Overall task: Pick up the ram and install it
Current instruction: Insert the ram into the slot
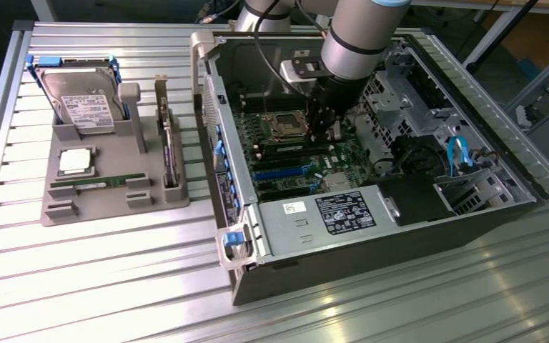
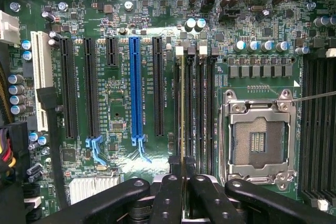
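The gripper [image 2: 182,169], clamped on the ram [image 2: 182,109], holds it edge-down at the memory slots [image 2: 202,109]; pickup is done, seating seemingly unfinished.

Single UR arm [image 1: 362,32] is seen coming down from the top of the exterior view. The grey tube section is tilted a little and ringed by a black band near its lower end. A silver camera block [image 1: 303,69] is mounted at the wrist, on the exterior view's left side of it. Below that, the black gripper [image 1: 330,132] is pointed pretty much straight down. In the wrist view both fingers [image 2: 170,192] are drawn in almost together, with the outer linkage bars [image 2: 113,199] splayed out to either side. The ram [image 2: 182,108] is pinched edge-on between the tips, so the jaws are clamped on it.
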`<state>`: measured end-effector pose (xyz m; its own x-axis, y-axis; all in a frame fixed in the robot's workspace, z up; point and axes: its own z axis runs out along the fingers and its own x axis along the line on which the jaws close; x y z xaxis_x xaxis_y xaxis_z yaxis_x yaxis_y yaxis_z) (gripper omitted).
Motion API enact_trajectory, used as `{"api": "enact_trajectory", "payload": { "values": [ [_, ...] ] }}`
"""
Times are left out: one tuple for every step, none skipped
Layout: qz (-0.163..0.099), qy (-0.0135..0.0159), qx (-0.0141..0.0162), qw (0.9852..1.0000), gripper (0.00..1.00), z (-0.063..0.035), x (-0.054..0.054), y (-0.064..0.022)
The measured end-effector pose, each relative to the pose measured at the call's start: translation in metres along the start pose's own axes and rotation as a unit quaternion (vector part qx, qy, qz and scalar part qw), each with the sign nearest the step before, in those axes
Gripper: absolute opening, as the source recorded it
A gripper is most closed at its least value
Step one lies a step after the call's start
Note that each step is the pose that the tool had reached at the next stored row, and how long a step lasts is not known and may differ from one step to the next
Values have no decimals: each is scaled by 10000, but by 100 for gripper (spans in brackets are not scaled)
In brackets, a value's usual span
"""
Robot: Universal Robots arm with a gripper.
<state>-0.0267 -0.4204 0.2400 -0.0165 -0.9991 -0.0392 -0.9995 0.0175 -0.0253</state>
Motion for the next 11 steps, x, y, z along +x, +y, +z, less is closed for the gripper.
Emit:
{"api": "enact_trajectory", "payload": {
  "values": [
    [0,0,0,10000,12,1,0,0],
    [1,-1,1,10000,12,2,0,3],
    [1,-1,0,10000,12,3,0,4],
    [0,0,0,10000,12,2,0,4],
    [0,-1,0,10000,12,3,0,4],
    [0,0,0,10000,12,3,0,4],
    [0,0,0,10000,12,3,0,4],
    [0,-1,1,10000,12,5,0,4],
    [0,-3,1,10000,12,11,0,4],
    [0,-1,1,10000,12,14,0,4],
    [0,0,0,10000,12,13,1,4]
  ]
}}
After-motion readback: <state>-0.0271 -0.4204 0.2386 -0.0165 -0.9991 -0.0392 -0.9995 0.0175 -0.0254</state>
